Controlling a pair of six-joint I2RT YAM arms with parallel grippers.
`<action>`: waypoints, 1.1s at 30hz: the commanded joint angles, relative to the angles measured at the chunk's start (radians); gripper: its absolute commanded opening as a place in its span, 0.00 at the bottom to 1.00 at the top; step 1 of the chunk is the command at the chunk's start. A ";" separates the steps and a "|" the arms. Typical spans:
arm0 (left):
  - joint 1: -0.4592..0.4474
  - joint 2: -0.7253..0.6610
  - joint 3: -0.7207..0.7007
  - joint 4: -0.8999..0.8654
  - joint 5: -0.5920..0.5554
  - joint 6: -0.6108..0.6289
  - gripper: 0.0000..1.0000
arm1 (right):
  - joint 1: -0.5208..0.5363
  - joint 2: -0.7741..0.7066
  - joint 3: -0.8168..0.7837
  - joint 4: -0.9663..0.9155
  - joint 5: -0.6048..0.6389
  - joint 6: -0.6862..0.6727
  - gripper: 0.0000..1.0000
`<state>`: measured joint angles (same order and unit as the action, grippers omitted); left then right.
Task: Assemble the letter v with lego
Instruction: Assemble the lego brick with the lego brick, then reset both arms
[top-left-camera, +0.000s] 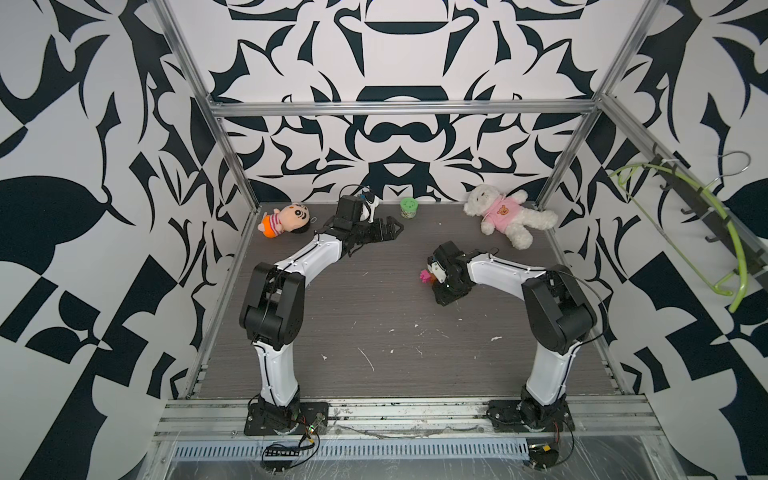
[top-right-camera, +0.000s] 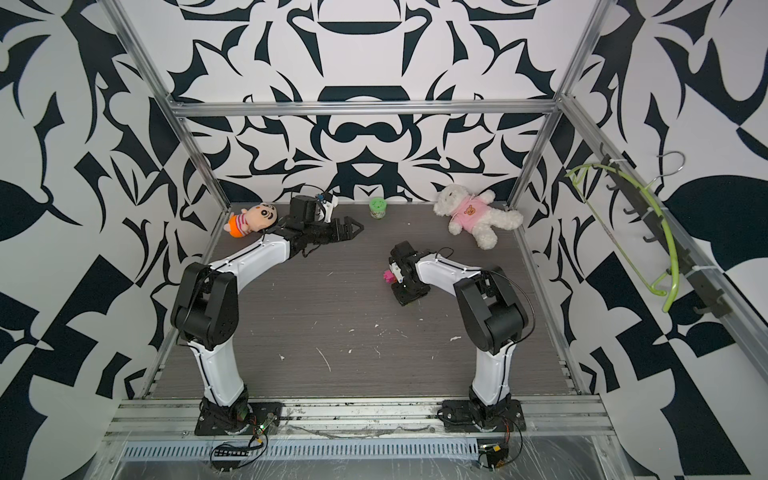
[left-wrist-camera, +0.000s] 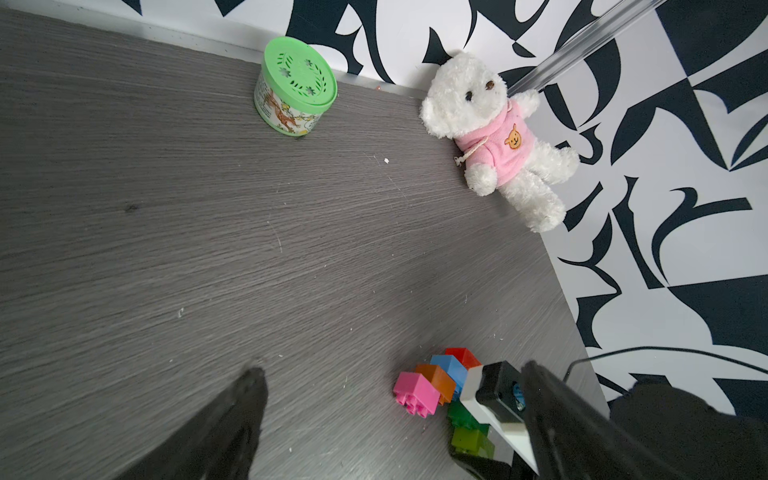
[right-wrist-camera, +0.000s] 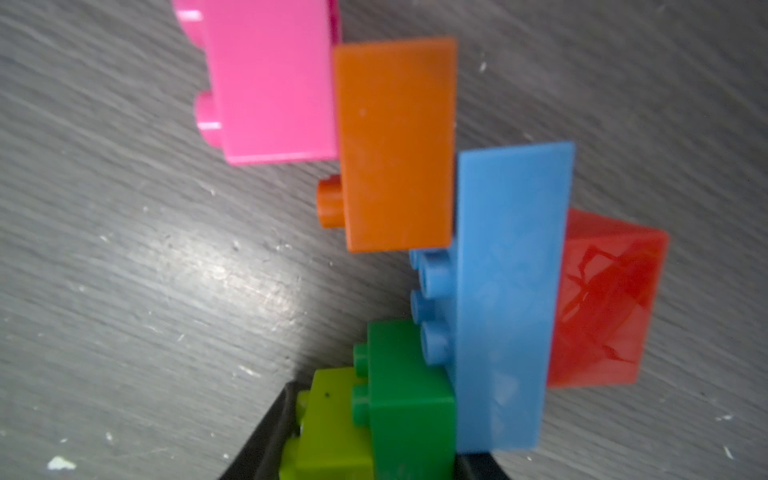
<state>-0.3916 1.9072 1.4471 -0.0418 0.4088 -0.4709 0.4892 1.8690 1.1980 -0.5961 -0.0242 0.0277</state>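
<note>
right pincer (right-wrist-camera: 382, 424) low, clasping letter v (right-wrist-camera: 511, 291), left pincer (top-left-camera: 397, 227) raised, splayed

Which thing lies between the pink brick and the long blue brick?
One orange-brown square plastic brick lies there, touching both the pink studded plastic brick and the long blue plastic brick. The right wrist view shows it best.

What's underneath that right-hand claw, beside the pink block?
From above, only the pink brick shows beside the right gripper. Wrist views reveal orange, blue, red, dark green and lime bricks joined beneath it. Whether the jaws grip is hidden.
</note>
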 joint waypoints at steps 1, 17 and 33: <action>0.008 0.002 -0.013 -0.001 0.017 0.001 1.00 | 0.000 -0.007 0.021 -0.005 -0.003 0.014 0.44; 0.020 -0.021 -0.032 -0.047 0.008 0.020 0.99 | 0.003 -0.039 0.047 -0.051 -0.048 0.026 0.79; 0.089 -0.593 -0.583 0.030 -0.887 0.215 0.99 | -0.278 -0.589 -0.272 0.360 0.122 0.124 1.00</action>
<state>-0.3363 1.4025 1.0000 -0.0685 -0.1471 -0.3786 0.3195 1.3048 1.0245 -0.3992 0.0360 0.1043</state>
